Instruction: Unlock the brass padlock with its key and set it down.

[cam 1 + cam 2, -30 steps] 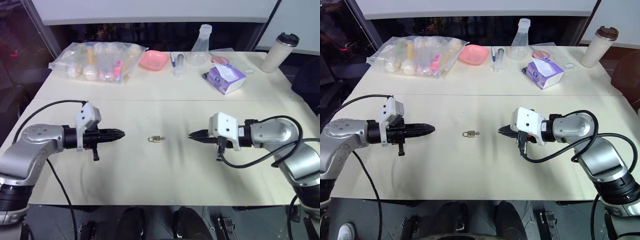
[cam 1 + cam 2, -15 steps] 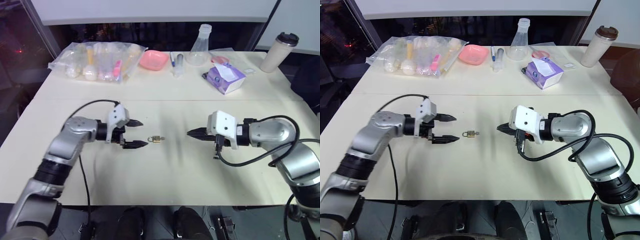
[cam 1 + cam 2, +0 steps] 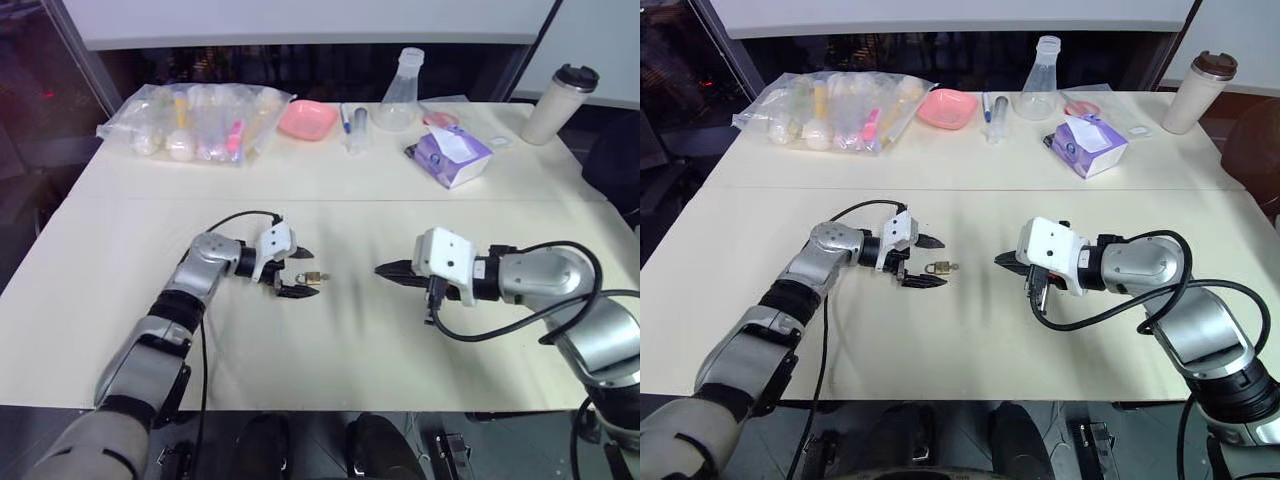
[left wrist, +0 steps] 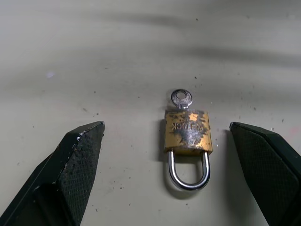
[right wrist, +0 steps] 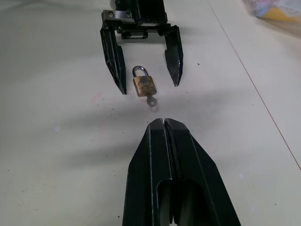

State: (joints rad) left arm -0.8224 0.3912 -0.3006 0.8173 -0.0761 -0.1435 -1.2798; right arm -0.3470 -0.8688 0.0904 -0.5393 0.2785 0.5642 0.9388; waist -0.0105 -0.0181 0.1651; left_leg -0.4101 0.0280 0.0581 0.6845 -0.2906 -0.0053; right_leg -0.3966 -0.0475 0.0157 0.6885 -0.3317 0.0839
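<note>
Off centre between the spread left fingers [image 4: 77, 162], the padlock [image 4: 187, 134] lies flat on the tabletop [image 4: 94, 56], key [image 4: 181, 99] inserted; closing evenly on the brass body should avoid the shackle. Right fingers [image 5: 162, 136] wait pressed together, opposite.

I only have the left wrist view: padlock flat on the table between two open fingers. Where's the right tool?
Observer: The right tool hangs beyond the key end of the brass padlock, pointing at it, apart from it.
Operator: Open or shut?
Observer: Shut, fingers pressed together, holding nothing.
Operator: Anything near the lock that could get bumped?
Observer: No. The nearest clutter, a purple tissue box, sits toward the table's far edge.
Operator: Left tool touching the lock?
Observer: No. The left tool straddles it, with a gap at each finger.
</note>
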